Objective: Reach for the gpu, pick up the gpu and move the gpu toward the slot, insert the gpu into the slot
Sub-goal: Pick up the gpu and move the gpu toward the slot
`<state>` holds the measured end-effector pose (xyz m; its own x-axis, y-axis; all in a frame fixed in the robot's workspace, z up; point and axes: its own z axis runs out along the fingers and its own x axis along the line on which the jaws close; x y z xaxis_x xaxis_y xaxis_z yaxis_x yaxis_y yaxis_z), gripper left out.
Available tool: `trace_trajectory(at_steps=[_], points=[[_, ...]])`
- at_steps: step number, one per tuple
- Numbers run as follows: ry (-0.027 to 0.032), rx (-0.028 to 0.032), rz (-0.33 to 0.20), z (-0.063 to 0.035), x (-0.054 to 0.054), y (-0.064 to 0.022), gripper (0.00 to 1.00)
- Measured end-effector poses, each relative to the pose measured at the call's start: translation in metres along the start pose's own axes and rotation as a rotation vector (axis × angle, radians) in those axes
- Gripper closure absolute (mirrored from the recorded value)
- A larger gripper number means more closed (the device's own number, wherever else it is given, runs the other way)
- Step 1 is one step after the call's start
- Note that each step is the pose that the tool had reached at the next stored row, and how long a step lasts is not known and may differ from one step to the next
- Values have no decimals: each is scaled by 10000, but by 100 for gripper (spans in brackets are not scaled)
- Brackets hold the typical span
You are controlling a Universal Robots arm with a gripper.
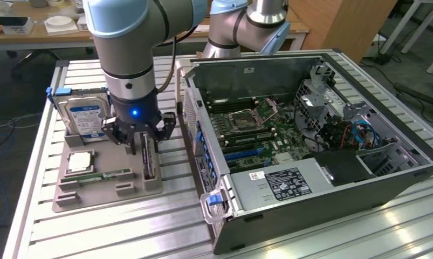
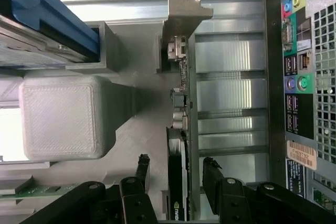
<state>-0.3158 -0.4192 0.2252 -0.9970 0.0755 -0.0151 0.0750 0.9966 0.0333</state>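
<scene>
Exterior view's left first: on the slatted metal surface we see a grey moulded tray with several pockets. At its far end a silver hard drive with a blue-white label stands upright in its holder. Nearer us a square processor lies flat in a shallow recess. Just beside it a small green memory stick lies in a narrow groove.

Along the tray's edge toward the exterior view's right, the gpu stands on its long edge in a slot of the tray. The end effector hangs directly over the card on the grey arm, its dark fingers reaching down on both sides.

In the wrist view we look along the thin gpu, whose grey metal bracket is at the end away from the fingers. The end effector is released. One finger stands on each side of the card with a gap between them and it, so nothing is gripped.

Farther to the exterior view's right lies the open computer case. Inside it we see the green motherboard with its expansion slots. A labelled power supply sits at the near end.
</scene>
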Motion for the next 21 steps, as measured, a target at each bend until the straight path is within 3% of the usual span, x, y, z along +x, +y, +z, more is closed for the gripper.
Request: trace_trajectory(at_steps=[11,14,21], points=[[1,1,-3,21,1,19,48],[1,0,-4,21,1,19,61],[3,-2,-116,24,-2,20,61]])
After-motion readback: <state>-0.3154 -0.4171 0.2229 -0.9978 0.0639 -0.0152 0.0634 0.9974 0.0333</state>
